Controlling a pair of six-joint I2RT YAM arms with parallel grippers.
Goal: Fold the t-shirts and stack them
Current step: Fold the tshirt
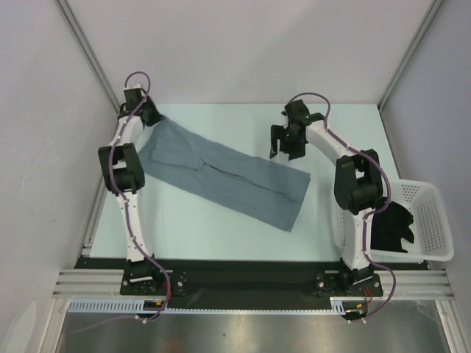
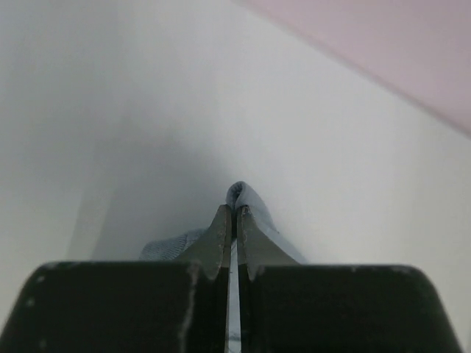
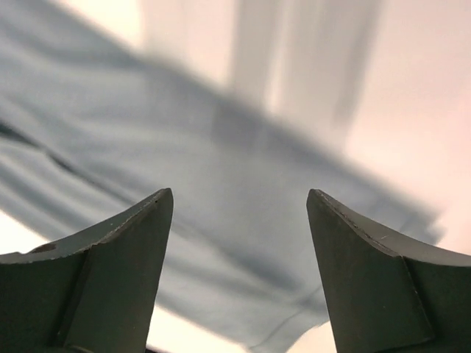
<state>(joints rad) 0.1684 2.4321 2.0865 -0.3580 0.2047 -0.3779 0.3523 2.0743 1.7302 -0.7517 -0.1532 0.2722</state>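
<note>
The slate grey-blue t-shirt [image 1: 228,176] lies in a long diagonal strip across the table, from far left to middle right. My left gripper [image 1: 152,118] sits at its far-left corner, shut on a pinch of the cloth. In the left wrist view the jaws [image 2: 234,209] are pressed together, with a fold of grey-blue t-shirt [image 2: 246,195] poking out beyond the tips. My right gripper [image 1: 283,143] hovers open over the table behind the shirt's right half. The right wrist view shows its spread gripper [image 3: 239,195] holding nothing, with the grey-blue t-shirt [image 3: 221,243] below. A black t-shirt [image 1: 390,224] lies crumpled in the basket.
The white lattice basket [image 1: 434,198] stands at the table's right edge beside the right arm's base. Grey walls close in the table on the left, far and right sides.
</note>
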